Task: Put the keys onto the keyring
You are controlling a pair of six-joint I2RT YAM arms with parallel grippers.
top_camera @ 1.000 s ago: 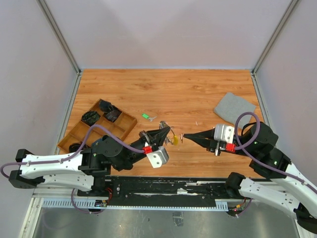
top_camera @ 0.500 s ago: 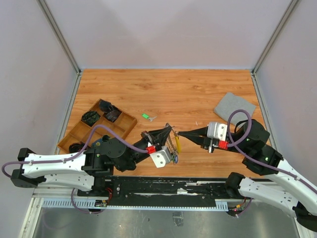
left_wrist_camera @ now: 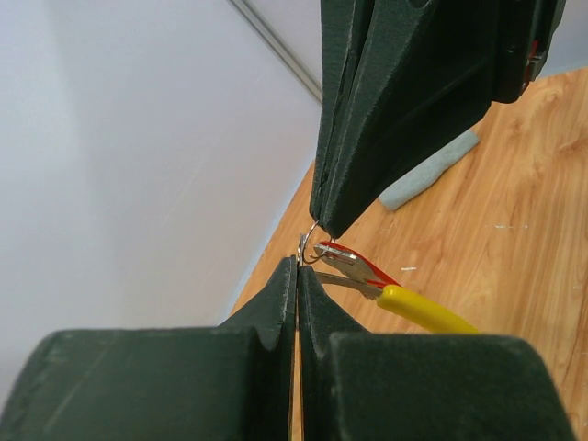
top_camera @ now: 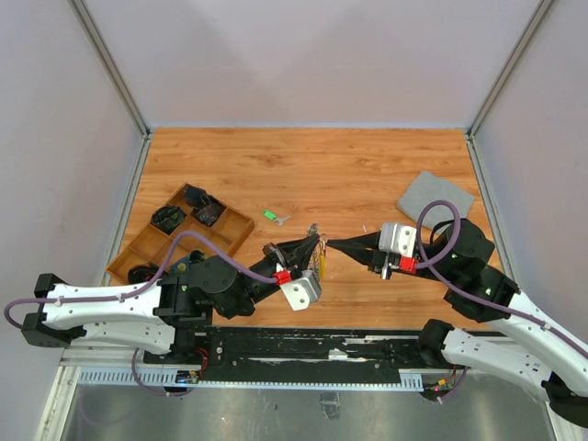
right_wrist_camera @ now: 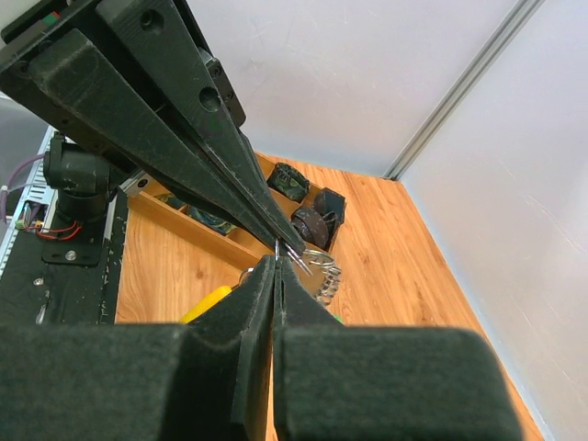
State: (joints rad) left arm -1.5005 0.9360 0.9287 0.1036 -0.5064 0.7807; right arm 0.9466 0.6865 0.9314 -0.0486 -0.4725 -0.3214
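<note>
The left claw (left_wrist_camera: pixel 297 266) is clamping the thin silver metal keyring (left_wrist_camera: pixel 310 246) above the near middle of the wooden tabletop (top_camera: pixel 367 175), its yellow-headed key (left_wrist_camera: pixel 423 310) dangling clear. The shut right claw (right_wrist_camera: pixel 276 261) is meeting the ring, probably to spread it.

A wooden compartment tray (top_camera: pixel 147 243) of dark items sits left on the table (top_camera: pixel 349 175); a grey cloth (top_camera: pixel 435 198) lies right.

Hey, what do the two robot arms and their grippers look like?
Left arm and right arm: white shells, black joints, looping purple cable. Each wrist carries a pale camera block with a red part. Left gripper and right gripper: long, tapering dark fingers.
</note>
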